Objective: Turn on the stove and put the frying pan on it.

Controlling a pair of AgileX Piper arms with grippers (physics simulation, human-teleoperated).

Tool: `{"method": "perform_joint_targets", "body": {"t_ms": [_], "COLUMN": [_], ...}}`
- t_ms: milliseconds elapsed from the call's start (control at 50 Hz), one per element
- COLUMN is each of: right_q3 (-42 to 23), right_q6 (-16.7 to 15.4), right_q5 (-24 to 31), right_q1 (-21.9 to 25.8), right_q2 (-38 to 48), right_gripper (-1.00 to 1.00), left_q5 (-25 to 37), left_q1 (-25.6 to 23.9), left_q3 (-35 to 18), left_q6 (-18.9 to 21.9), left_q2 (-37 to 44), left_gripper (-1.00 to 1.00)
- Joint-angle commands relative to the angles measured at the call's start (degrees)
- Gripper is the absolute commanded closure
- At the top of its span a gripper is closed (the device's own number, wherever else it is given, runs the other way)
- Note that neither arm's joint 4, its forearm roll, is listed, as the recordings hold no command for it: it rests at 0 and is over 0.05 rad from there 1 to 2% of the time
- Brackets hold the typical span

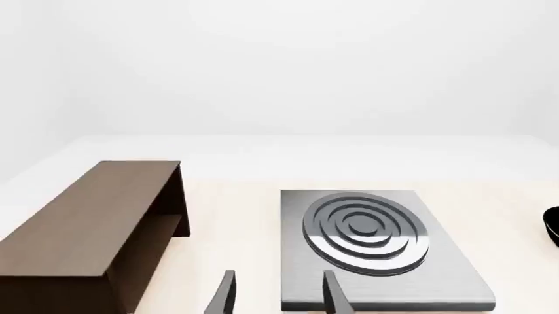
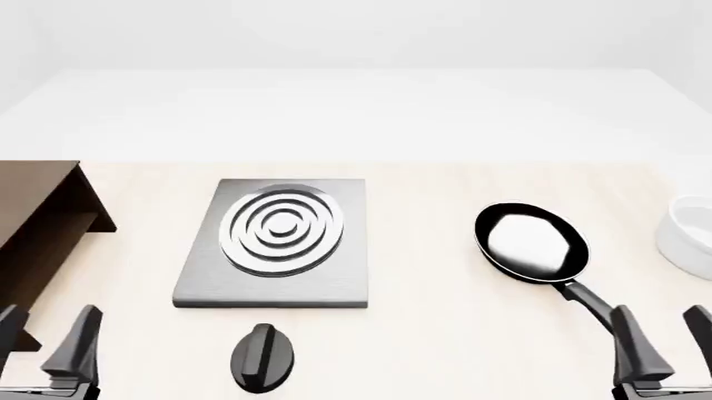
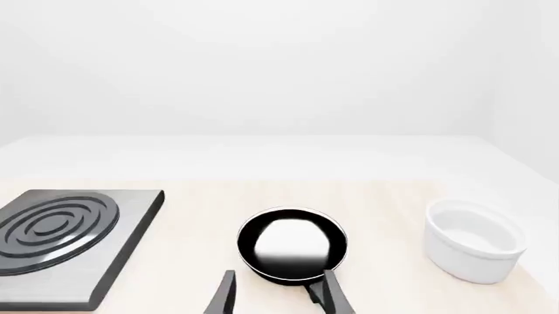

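Note:
The stove (image 2: 278, 250) is a flat grey plate with a ringed burner, lying left of centre on the table; it also shows as the stove (image 1: 376, 255) and the stove (image 3: 61, 242) in the wrist views. Its black teardrop knob (image 2: 263, 358) lies just in front of it. The frying pan (image 2: 532, 242) sits to the right, handle pointing toward the near right; the frying pan (image 3: 292, 245) fills the right wrist view's lower middle. My left gripper (image 2: 47, 342) stands open at the near left. My right gripper (image 2: 659, 342) is open beside the handle's end, holding nothing.
A brown wooden cabinet (image 2: 39, 217) stands at the left edge, left of the stove, also seen as the cabinet (image 1: 96, 229). A white bowl (image 2: 689, 237) sits at the far right, past the pan, seen too as the bowl (image 3: 474, 241).

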Motion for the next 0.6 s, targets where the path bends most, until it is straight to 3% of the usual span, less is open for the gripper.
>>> {"method": "perform_joint_targets", "body": {"t_ms": [20, 360, 440, 600], "right_q3": [-0.2, -0.2, -0.2, -0.2], "right_q6": [-0.2, -0.5, -0.7, -0.8], "right_q5": [0.0, 0.0, 0.1, 0.3], "right_q1": [0.0, 0.1, 0.2, 0.4], "right_q2": [0.1, 0.1, 0.1, 0.0], "right_gripper": [-1.0, -1.0, -1.0, -1.0], "left_q5": [-0.1, -0.1, 1.3, 7.6], "left_q1": [0.0, 0.2, -1.4, -3.8], "left_q3": [-0.1, -0.1, -1.1, -5.2], "left_q6": [-0.1, -0.6, -3.7, -3.9], "left_q2": [0.3, 0.4, -0.1, 1.2], "left_gripper": [-1.0, -1.0, -1.0, -1.0]}}
